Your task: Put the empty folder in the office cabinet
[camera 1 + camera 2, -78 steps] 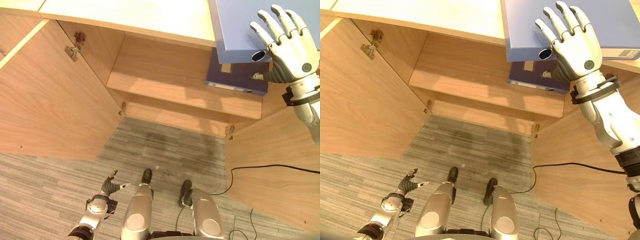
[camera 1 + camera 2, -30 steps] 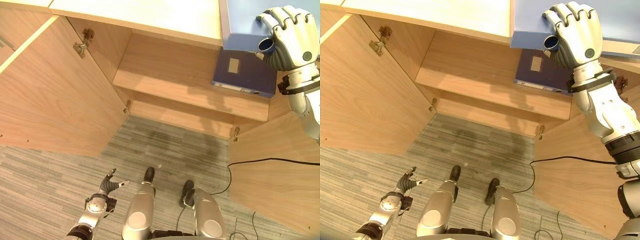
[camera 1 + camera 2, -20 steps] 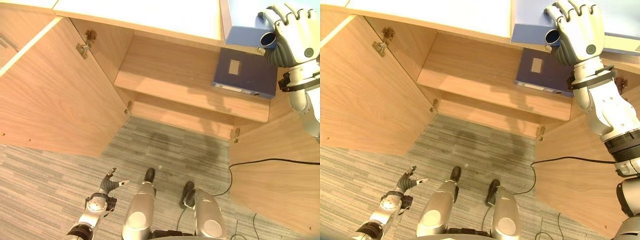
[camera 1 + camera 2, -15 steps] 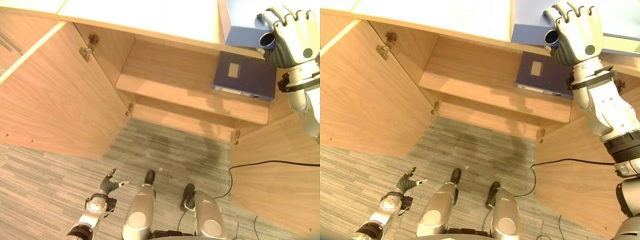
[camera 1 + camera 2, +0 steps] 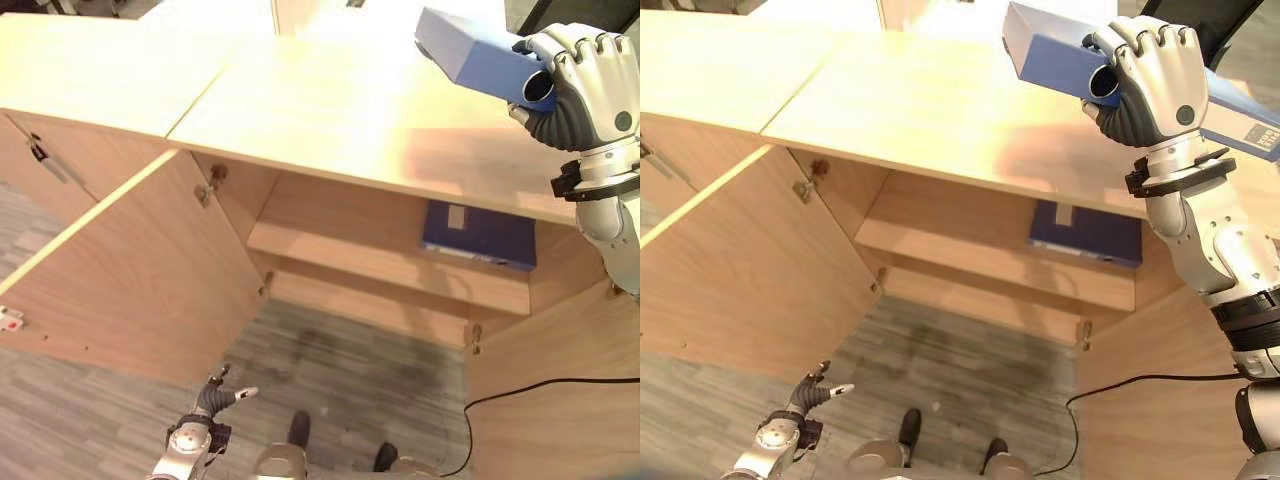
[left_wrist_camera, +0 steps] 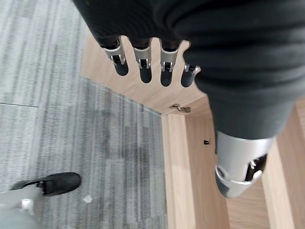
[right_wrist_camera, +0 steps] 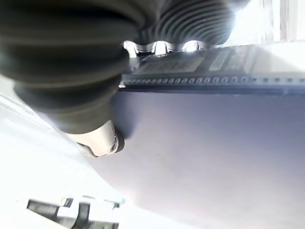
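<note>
My right hand (image 5: 585, 85) is shut on the spine end of a light blue folder (image 5: 468, 55), fingers curled over its edge and thumb (image 7: 97, 140) under it. It holds the folder (image 5: 1050, 52) tilted above the pale wooden cabinet top (image 5: 330, 120), at its right end. The folder's flat face (image 7: 214, 143) shows past the hand in the right wrist view. Below, the cabinet stands open with a wooden shelf (image 5: 350, 250) inside. My left hand (image 5: 212, 398) hangs low near the floor, its fingers (image 6: 143, 64) straight.
A dark blue folder (image 5: 478, 235) lies flat at the right end of the shelf. The left door (image 5: 130, 270) and the right door (image 5: 560, 380) both swing outward. Grey carpet (image 5: 960, 370) lies in front of the cabinet.
The right hand's fingers have curled from straight onto the folder and tilted it up off the cabinet top. The camera has swung up, showing more of the top. The left hand has risen a little.
</note>
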